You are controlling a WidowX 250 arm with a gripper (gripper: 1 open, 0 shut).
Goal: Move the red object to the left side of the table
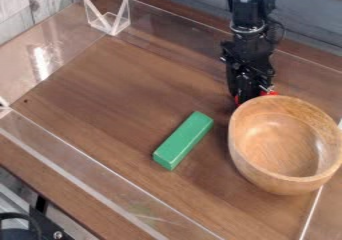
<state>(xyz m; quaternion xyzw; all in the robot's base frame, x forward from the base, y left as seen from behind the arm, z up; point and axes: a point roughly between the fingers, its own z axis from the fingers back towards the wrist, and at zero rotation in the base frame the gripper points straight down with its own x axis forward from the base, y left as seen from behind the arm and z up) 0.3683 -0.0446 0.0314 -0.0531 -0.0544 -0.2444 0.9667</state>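
Carrying low clear walls, the brown wood-grain bench (pixel 114 104) is sitting beside pale paneling (pixel 14 16). The wooden bowl (pixel 283 144) is standing upright, nothing showing inside. Your jaws (pixel 251 96) are covering the mostly hidden red object (pixel 273 93) just behind it; can't tell if they're clamping. The green block (pixel 183 140) is lying left of the bowl.

No readable txt, labels, brands, nos. or signs on anything in view.
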